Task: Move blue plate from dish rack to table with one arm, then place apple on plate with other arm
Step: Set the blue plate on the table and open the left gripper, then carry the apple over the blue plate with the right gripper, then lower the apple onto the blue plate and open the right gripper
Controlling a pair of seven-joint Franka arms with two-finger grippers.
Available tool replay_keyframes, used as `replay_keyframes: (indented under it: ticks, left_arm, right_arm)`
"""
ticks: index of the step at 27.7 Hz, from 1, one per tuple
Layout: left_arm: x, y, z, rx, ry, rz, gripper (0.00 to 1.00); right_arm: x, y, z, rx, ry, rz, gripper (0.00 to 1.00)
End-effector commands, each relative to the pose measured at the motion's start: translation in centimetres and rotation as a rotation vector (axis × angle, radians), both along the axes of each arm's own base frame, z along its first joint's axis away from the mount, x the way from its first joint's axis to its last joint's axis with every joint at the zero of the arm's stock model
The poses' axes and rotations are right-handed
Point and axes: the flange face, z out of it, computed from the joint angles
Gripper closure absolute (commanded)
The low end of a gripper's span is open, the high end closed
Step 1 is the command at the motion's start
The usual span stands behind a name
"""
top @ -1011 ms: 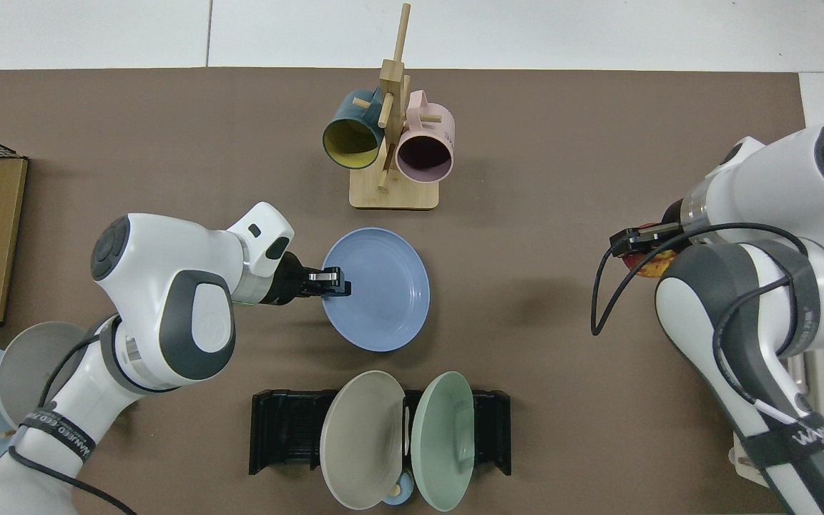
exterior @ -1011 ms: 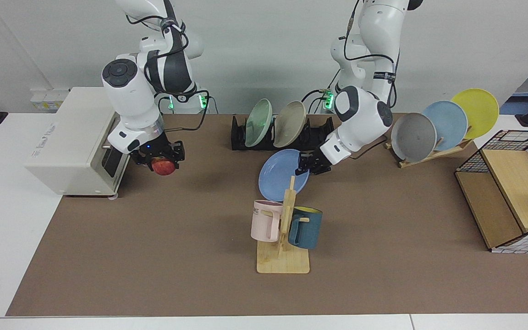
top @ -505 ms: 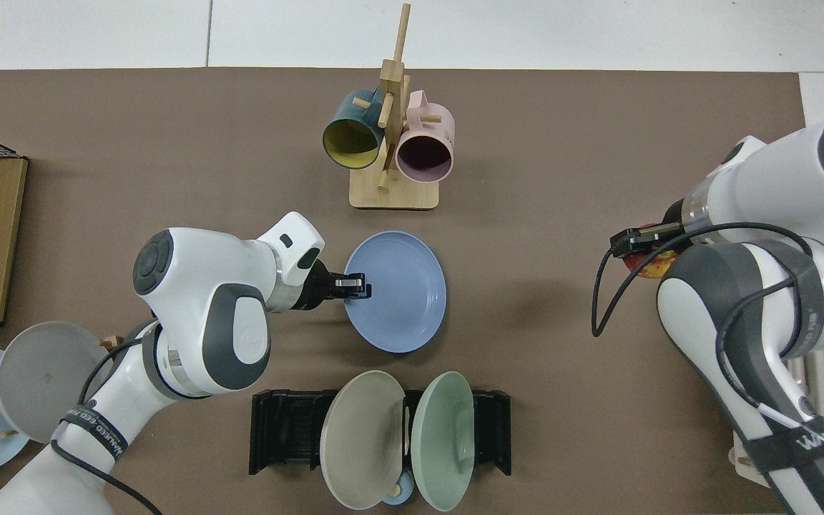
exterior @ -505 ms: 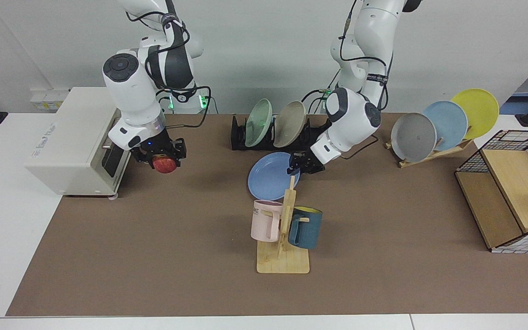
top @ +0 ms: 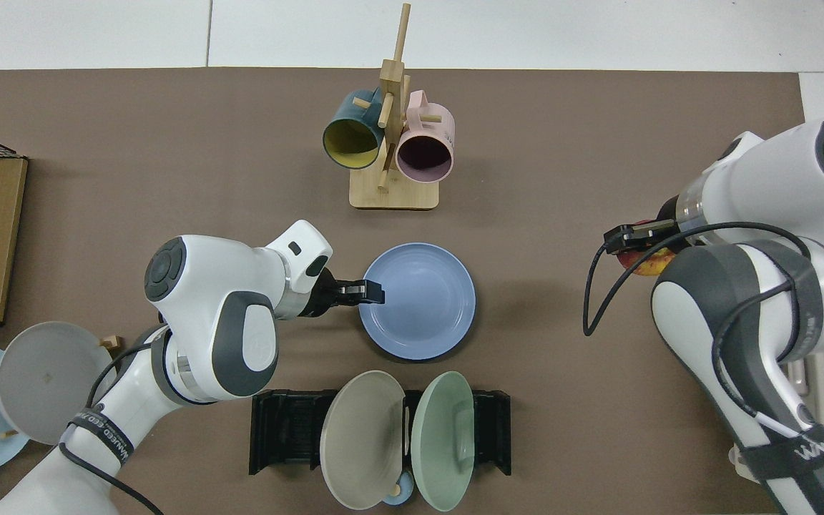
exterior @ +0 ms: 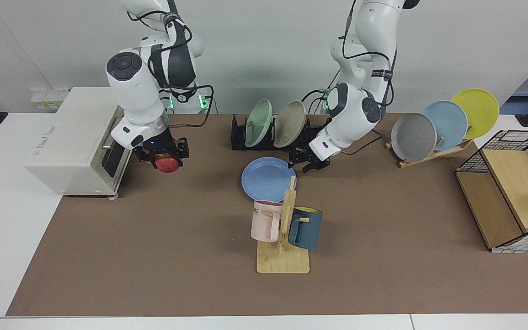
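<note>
Left claw (exterior: 304,165) parted at the blue plate (exterior: 267,178), mug-tree hiding its rim; right claw (exterior: 163,156) grips apple (exterior: 167,163).

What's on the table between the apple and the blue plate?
Nothing. In the top view, only bare brown mat separates the apple, held by the right gripper, from the blue plate.

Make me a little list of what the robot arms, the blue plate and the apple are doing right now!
blue plate: lying flat on the brown mat of the table, in front of the dish rack
left gripper: open, at the plate's rim
right gripper: shut on the apple, in the air beside the white box
dish rack: holds a green plate and a beige plate
</note>
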Motion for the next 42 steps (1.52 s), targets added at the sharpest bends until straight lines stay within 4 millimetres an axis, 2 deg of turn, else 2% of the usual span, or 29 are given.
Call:
replay_keyframes:
  ticks: [1,4,5,7,9,11,13,17,24,26,30,32,34,39,42]
  left_arm:
    - [0.0,5.0,6.4,0.174,0.031,-0.065,0.33]
    - [0.4,7.5,10.4,0.268,0.043,-0.119,0.31]
    - [0.9,8.4,11.7,0.292,0.034,-0.117,0.23]
    - [1.7,10.1,13.6,0.351,0.021,-0.111,0.0]
    - [1.7,11.5,15.1,0.407,0.037,-0.127,0.0]
    - [1.6,12.0,16.8,0.436,0.048,-0.133,0.0]
    - [1.8,12.3,18.8,0.457,0.036,-0.136,0.0]
    - [2.0,12.6,22.0,0.486,-0.002,-0.135,0.0]
    - [2.5,13.3,27.4,0.491,-0.056,-0.11,0.0]
    - [2.4,13.5,28.1,0.502,-0.055,-0.111,0.0]
    - [2.3,13.8,28.2,0.514,-0.063,-0.104,0.0]
    - [2.3,13.8,28.3,0.515,-0.063,-0.105,0.0]
    - [2.3,13.9,28.3,0.517,-0.063,-0.104,0.0]
    - [2.3,13.8,28.2,0.51,-0.064,-0.104,0.0]
    - [2.4,13.7,28.3,0.503,-0.07,-0.101,0.0]
  right_arm:
    - [-0.7,2.5,0.6,-0.007,0.004,0.003,1.0]
    - [-0.8,3.6,0.7,-0.01,0.0,-0.012,1.0]
    - [-0.9,4.1,0.7,-0.001,-0.002,-0.016,1.0]
    - [-1.0,5.6,0.6,0.01,-0.005,-0.03,1.0]
    - [-1.0,7.7,0.5,0.013,-0.009,-0.051,1.0]
    - [-0.9,10.1,0.3,0.015,-0.006,-0.077,1.0]
    - [-1.2,12.8,-0.6,0.005,0.007,-0.095,1.0]
    - [-0.8,16.4,-1.0,0.003,0.001,-0.114,1.0]
    - [-1.2,22.6,-4.3,-0.001,-0.005,-0.149,1.0]
    - [-1.2,24.4,-5.5,-0.005,-0.004,-0.155,1.0]
    - [-2.0,28.4,-8.3,-0.015,-0.002,-0.17,1.0]
    - [-2.3,29.7,-9.3,0.001,-0.015,-0.18,1.0]
    - [-2.5,30.4,-10.4,0.007,-0.016,-0.173,1.0]
    - [-3.0,30.6,-12.2,-0.002,-0.004,-0.168,1.0]
    - [-3.4,31.0,-14.2,-0.003,0.001,-0.162,1.0]
